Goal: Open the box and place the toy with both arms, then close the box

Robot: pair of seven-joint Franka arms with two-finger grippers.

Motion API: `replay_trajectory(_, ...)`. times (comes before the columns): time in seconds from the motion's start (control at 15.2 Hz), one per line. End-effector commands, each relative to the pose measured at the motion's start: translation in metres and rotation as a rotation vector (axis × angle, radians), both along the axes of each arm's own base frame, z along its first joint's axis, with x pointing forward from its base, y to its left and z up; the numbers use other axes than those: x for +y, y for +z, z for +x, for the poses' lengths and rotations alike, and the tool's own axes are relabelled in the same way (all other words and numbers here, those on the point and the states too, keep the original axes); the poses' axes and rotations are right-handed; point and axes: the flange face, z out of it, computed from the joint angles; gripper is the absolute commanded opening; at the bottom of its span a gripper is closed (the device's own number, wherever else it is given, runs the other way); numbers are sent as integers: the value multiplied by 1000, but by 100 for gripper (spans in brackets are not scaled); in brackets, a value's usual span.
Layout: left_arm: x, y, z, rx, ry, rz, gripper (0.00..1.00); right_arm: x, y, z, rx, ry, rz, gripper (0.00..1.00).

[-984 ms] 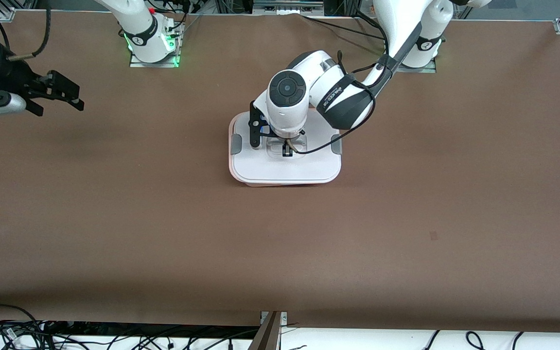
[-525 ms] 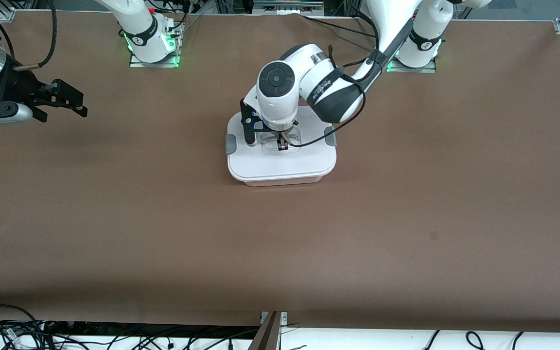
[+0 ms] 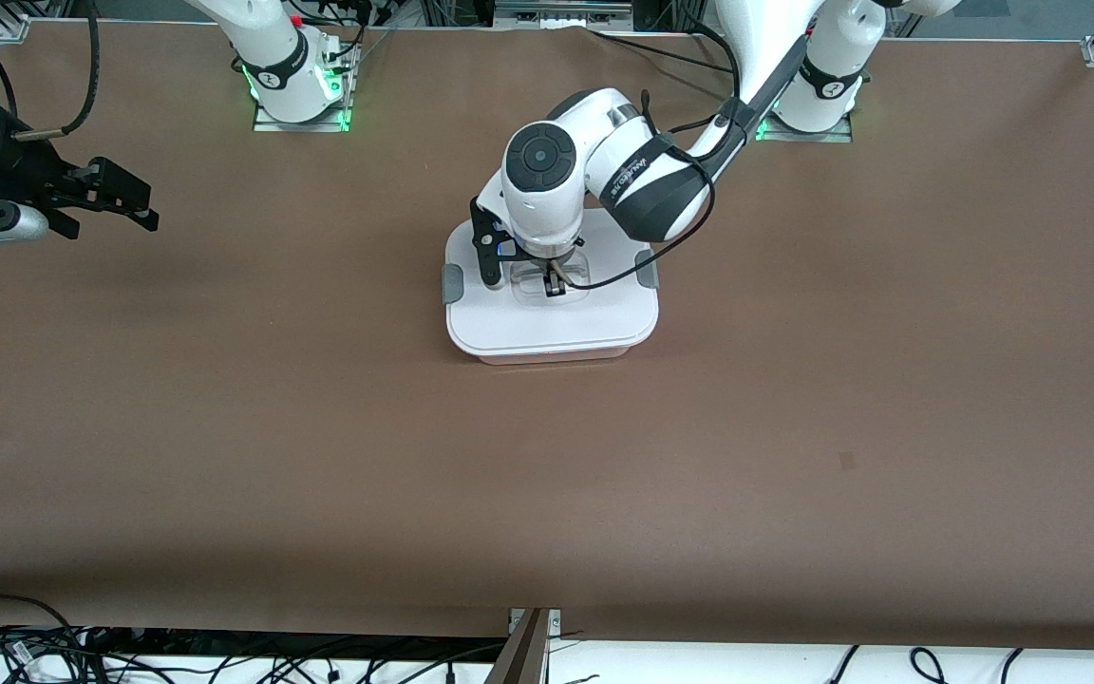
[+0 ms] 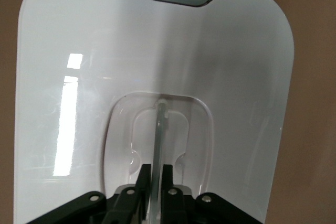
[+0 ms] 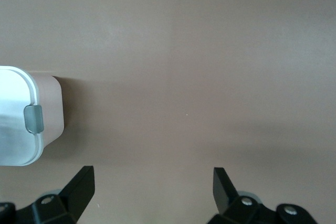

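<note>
- Left gripper (image 3: 552, 283), black and two-fingered, sits just above the centre of the front view, its fingers (image 4: 140, 181) pressed together on the thin upright clear handle (image 4: 160, 145) in the lid's recess.
- That flat white lid (image 3: 552, 328) lies squarely on the rounded-rectangular translucent pale pink plastic box (image 3: 556, 358); only a thin pink strip shows along the lid's lower edge.
- Grey side clips (image 3: 452, 284) sit at the lid's two short ends; the right wrist view shows one (image 5: 33, 118) against the pink wall.
- Right gripper (image 3: 120, 197) hangs at the upper left of the front view, over bare brown table (image 3: 794, 427), fingers (image 5: 80, 184) spread wide and holding nothing; that arm waits.
- No pink plush toy shows in any view.
</note>
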Motion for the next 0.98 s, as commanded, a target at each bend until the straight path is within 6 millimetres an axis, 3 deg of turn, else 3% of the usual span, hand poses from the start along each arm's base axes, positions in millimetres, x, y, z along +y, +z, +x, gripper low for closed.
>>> replay_trajectory(0.0,13,16,8,-2,11,0,100,-4,3,-3,-9,-11,-15,100)
replay_trajectory(0.13,23,49,7,1,43,18,100,-6,5,-5,-6,-14,-17,100)
replay_trajectory(0.33,85,121,26,-21,240,61,100,-5,8,-7,-10,-14,-14,100)
replay_trajectory(0.39,115,146,33,-22,319,83,100,-6,8,-7,-10,-14,-14,100)
replay_trajectory(0.66,238,205,73,-99,518,183,100,-9,5,-7,-2,-21,-15,100)
replay_trajectory(0.92,353,219,109,-95,747,193,100,-8,5,-8,-2,-23,-15,100)
